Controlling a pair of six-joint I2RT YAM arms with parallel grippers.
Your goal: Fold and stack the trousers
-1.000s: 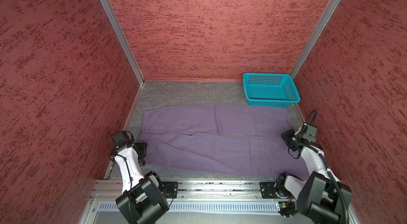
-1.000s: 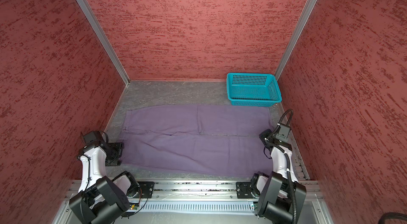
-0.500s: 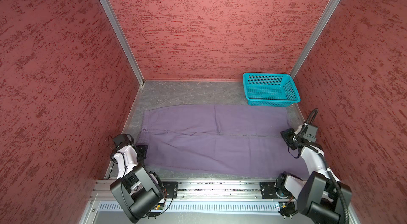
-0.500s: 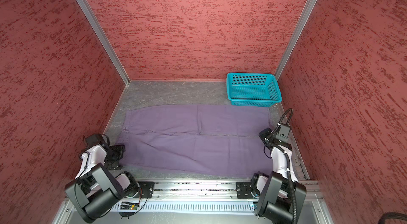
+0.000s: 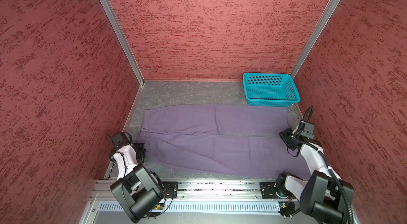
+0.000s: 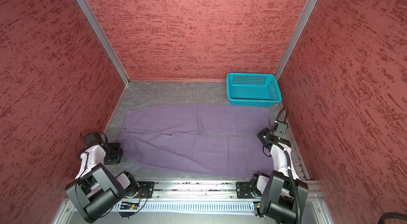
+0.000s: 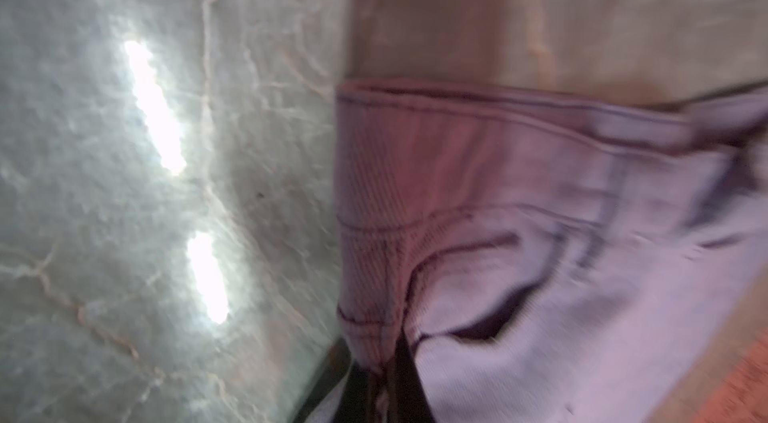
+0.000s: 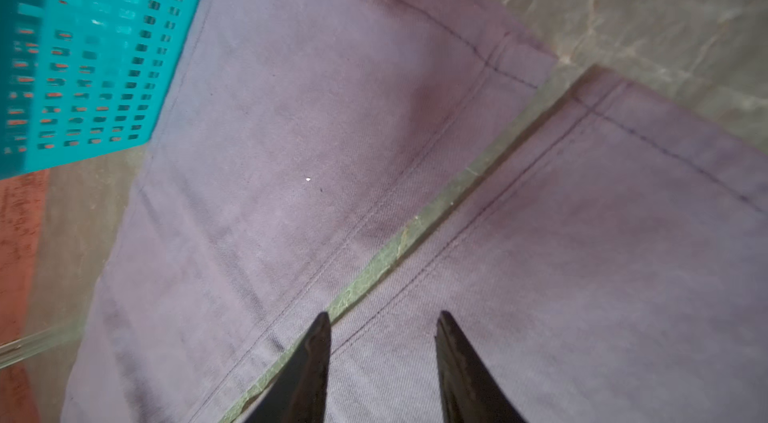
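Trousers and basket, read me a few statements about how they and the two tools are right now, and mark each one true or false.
1. The trousers lie spread flat, with both legs side by side. True.
2. The basket holds a folded garment. False: it is empty.
3. The left tool is shut on the trousers at the waistband end. True.
4. The right tool grips a leg hem. False: its jaws stand open over the cloth with nothing between them.
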